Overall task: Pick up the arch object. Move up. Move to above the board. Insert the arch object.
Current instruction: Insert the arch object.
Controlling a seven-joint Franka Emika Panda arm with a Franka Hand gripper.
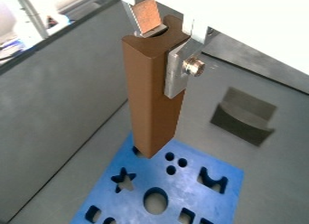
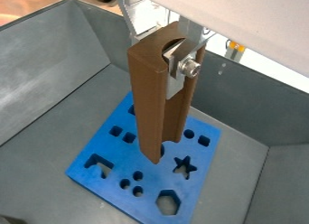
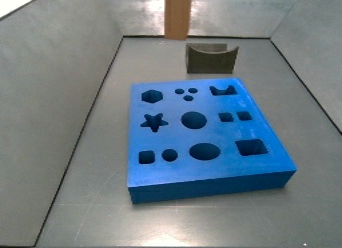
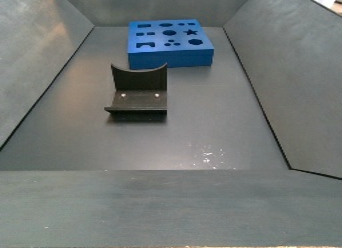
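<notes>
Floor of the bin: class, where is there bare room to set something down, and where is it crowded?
Bare: the floor between arch and near wall, and beside the board. Narrow: the arch-board gap. The pincer, over the board, holds a bar.

Even bright overhead light, soft glare on the grey floor, gripper slightly blurred up close, faint shadow beside the board, colours clear

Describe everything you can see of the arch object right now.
The arch is a small dark grey-olive block with a curved U-shaped notch along one edge. Its finish looks matte, and in a side view two small pale dots show on one face. It rests on the grey floor beside the board, apart from it. Nothing grips it: the gripper hangs above the board, shut on a brown bar.
</notes>
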